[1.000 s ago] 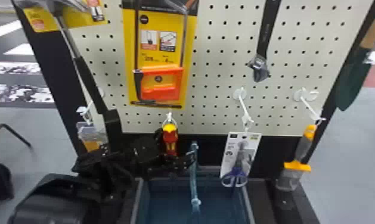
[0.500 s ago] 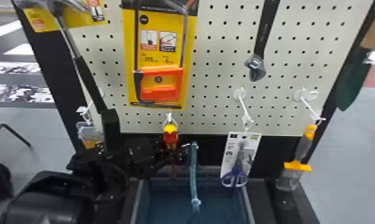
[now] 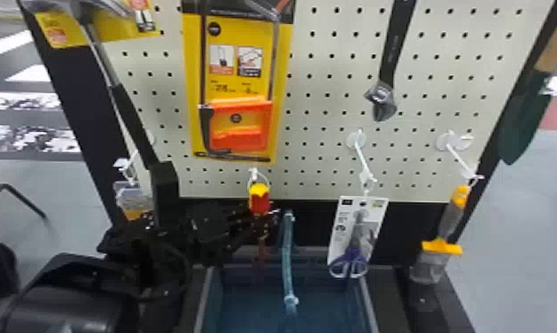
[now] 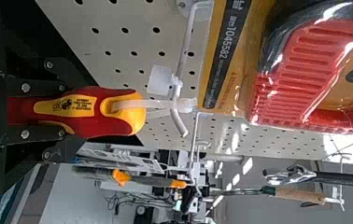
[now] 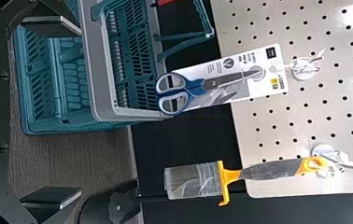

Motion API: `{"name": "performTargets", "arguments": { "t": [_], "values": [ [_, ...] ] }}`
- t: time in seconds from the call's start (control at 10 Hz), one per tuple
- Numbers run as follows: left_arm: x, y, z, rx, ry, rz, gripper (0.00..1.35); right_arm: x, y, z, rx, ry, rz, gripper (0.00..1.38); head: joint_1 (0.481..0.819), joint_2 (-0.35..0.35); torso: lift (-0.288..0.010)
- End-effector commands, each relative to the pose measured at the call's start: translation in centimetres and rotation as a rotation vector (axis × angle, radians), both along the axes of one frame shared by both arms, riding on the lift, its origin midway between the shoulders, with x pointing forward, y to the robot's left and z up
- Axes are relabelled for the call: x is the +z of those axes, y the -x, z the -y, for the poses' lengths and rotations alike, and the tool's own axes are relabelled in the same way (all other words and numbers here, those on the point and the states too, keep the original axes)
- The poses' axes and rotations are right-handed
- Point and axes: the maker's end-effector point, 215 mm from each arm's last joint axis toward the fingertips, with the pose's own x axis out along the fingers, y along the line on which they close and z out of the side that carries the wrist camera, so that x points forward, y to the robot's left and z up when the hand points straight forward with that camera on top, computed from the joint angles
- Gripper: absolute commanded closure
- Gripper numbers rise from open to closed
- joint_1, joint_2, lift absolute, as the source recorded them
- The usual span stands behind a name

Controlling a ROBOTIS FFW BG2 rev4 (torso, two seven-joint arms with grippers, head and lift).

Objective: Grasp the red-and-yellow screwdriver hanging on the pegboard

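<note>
Grasping step. The left hand (image 4: 65,111) has one finger on each side of the red-and-yellow screwdriver (image 4: 86,112), both against the handle below its yellow end; the hand is judged clamped on it. The screwdriver hangs upright from its pale loop (image 4: 142,103), which is still threaded on a white hook (image 4: 182,60) of the pegboard (image 3: 321,110). The right hand (image 5: 79,114), fingers wide apart, holds nothing and is idle near the basket (image 5: 93,84).

Next move (judged). The grip calls for firming without pushing the tool sideways; should the screwdriver then be taken down, the loop must travel along the hook and clear its tip, as a straight pull could snag it.

Count, by kind. Screwdriver, one, with one loop. White hooks in the lower row, four. Packaged saw (image 3: 237,84), one. Carded scissors (image 5: 184,91), one pair. Brush (image 5: 193,181), one. Wrench (image 3: 385,84), one. Trowel (image 3: 525,119), one. Long-shafted tool (image 3: 131,110), one, kind uncertain. Small pack (image 3: 133,199), one, contents unclear. Basket, one, on one counter (image 5: 72,158).
</note>
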Motion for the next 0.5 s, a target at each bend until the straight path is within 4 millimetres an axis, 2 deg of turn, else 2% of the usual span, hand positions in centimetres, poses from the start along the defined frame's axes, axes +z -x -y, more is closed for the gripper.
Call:
{"name": "performTargets", "arguments": {
  "t": [0.0,0.4],
  "values": [
    [0.0,0.01,-0.05,0.001,-0.001,0.001,1.04,0.0,0.0,0.0,0.0,0.0,0.0,0.1,0.549,0.0,-0.1],
    [-0.04,0.08,-0.02,0.003,0.001,0.001,1.04,0.06,-0.09,0.0,0.0,0.0,0.002,0.1,0.549,0.0,-0.1]
  ]
}}
